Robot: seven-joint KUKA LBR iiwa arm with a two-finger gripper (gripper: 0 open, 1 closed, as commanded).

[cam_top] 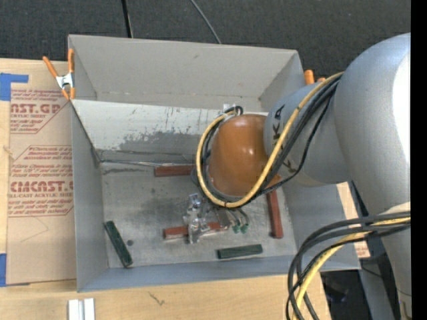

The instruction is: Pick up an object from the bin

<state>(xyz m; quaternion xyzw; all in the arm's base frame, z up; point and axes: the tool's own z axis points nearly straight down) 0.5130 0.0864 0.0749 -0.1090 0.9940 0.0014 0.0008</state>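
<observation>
Gripper is down at the floor of the bin, right at a short red-brown bar that lies flat in the front middle, with its left end sticking out from under the metal. Whether the gripper is open or closed I cannot tell, nor whether it has the bar in its grasp. The orange cover and the looping cables on the wrist hide much of it.

By my reading, the step in hand is the grasp on this bar. To do it well, the gripper should close across the bar's narrow width, near its middle, so that the bar does not swing or tip out on the lift. The bar lies flat on bare metal, so the gripper needs to be all the way down at the floor before it closes, or it may slide over the top. The lift should then go straight up, so nothing drags.

The neighbours should give little trouble. A dark green bar lies near, toward the front wall, but apart from the red-brown one. A second red-brown bar lies toward the back, a third red-brown bar lies on the right beside the arm, and another green bar sits in the front left corner, well apart.
</observation>
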